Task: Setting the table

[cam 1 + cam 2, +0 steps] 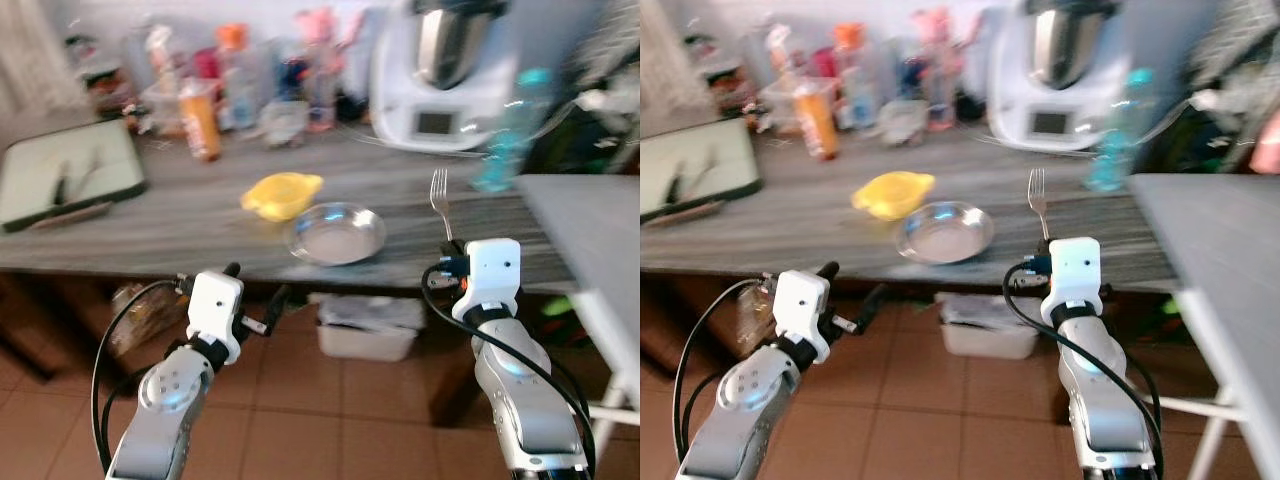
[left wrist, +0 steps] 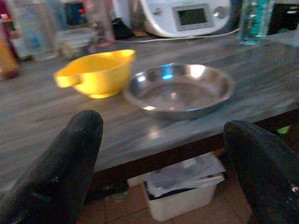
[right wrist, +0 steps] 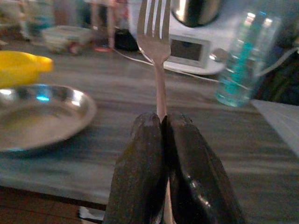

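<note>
My right gripper (image 3: 163,120) is shut on the handle of a silver fork (image 3: 156,42), which stands upright with its tines up. It hovers at the front edge of the grey wooden counter (image 1: 180,225), right of a shallow steel dish (image 1: 337,233). A yellow bowl (image 1: 283,194) sits just behind and left of the dish. My left gripper (image 1: 255,290) is open and holds nothing. It stays low in front of the counter edge, below and left of the dish (image 2: 180,88).
A white kitchen machine (image 1: 445,70), a teal bottle (image 1: 505,135), an orange bottle (image 1: 200,120) and several jars line the counter's back. A tray (image 1: 65,175) lies at the far left. A grey table (image 1: 590,230) stands to the right. A white bin (image 1: 365,330) sits under the counter.
</note>
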Controlling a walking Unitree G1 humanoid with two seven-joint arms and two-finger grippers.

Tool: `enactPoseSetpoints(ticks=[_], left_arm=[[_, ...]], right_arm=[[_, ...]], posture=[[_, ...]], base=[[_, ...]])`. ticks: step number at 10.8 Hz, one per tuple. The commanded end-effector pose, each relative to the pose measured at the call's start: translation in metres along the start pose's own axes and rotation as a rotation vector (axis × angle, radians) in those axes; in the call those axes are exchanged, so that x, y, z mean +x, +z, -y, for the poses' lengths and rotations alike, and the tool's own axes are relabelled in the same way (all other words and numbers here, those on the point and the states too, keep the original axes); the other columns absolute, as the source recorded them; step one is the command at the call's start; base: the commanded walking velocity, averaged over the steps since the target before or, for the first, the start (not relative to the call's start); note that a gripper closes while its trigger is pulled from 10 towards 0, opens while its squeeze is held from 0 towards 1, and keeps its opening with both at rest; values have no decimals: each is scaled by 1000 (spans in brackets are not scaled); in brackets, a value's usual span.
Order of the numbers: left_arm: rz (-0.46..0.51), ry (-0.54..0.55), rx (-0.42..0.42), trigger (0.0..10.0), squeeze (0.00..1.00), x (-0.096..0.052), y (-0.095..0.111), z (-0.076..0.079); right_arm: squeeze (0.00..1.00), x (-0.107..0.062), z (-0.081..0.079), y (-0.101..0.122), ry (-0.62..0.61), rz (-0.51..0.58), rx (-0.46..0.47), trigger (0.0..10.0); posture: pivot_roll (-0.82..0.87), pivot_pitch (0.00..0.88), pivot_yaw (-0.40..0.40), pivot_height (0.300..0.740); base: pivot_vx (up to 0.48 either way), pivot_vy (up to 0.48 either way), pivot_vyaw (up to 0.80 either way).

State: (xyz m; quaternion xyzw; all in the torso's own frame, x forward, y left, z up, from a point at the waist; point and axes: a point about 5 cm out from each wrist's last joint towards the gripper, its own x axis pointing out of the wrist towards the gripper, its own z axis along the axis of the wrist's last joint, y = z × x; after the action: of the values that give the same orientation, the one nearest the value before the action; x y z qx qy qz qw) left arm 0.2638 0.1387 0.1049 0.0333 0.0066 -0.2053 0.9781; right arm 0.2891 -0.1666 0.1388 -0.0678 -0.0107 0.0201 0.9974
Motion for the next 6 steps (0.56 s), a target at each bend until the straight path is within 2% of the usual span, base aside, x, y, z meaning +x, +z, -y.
enactPoseSetpoints(ticks=[1,6], left_arm=[[6,0,10,10000,0,0,3,0],[26,-6,-5,10000,0,0,6,-3]], right_arm=[[0,1,2,1,-14,0,2,10000],[0,1,5,2,-28,6,-5,10000]], posture=[[17,5,43,740],[20,0,40,740]], base=[[0,0,0],[0,0,0]])
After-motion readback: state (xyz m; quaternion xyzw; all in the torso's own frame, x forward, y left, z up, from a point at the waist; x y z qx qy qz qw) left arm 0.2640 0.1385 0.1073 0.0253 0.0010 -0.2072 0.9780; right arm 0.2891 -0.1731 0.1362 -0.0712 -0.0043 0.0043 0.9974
